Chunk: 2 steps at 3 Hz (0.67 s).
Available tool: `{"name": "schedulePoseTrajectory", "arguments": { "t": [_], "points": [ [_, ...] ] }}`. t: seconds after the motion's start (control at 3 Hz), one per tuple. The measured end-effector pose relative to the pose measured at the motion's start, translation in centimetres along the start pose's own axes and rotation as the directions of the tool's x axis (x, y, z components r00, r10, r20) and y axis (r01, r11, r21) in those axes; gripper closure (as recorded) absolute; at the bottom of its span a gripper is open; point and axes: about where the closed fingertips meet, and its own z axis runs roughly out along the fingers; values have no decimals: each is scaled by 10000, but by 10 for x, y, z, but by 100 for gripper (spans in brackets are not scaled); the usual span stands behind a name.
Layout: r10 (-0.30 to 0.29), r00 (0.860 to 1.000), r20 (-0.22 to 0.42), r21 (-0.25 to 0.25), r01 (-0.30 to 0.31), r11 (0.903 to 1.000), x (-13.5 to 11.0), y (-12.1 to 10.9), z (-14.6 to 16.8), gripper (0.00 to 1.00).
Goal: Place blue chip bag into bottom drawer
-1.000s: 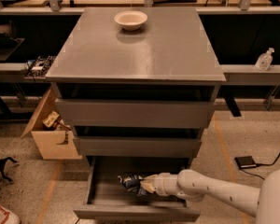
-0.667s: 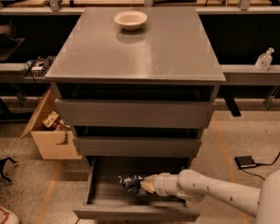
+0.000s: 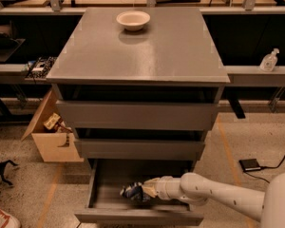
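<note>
1. The gripper has been opening over the last 1 second. The hand (image 3: 146, 190) sits at the same spot inside the pulled-out bottom drawer (image 3: 137, 216), and the blue chip bag (image 3: 131, 191) lies against its tip as before.
2. The bag is inside the tray, near the middle and just left of the hand. It is low over the drawer floor, but I cannot tell whether it rests on the floor or hangs a little above it.
3. The hand touches the bag's right end. I cannot tell whether it is grasping the bag or has already released it.
4. The white arm (image 3: 213, 196) reaches in from the right, crossing the drawer's right side.
5. Judged from the opening gripper with the bag already within the tray's walls, the carry looks finished and the release is the step at hand. The task seems nearly done.
6. What likely remains is finishing the release and drawing the arm out to the right. The risks are the crinkly foil clinging and being dragged along, or the arm brushing the middle drawer's front just above.
7. The white bowl (image 3: 133, 19) stands on the cabinet's top surface (image 3: 147, 56), well apart from the work, and plays no part here.
</note>
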Motion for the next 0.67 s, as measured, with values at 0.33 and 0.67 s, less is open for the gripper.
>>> {"name": "schedulePoseTrajectory", "arguments": {
  "t": [0.33, 0.67],
  "points": [
    [-9, 9998, 191, -143, 12, 9999, -2, 0, -8, 5],
    [29, 9981, 613, 606, -66, 9981, -9, -34, -54, 0]
  ]
}}
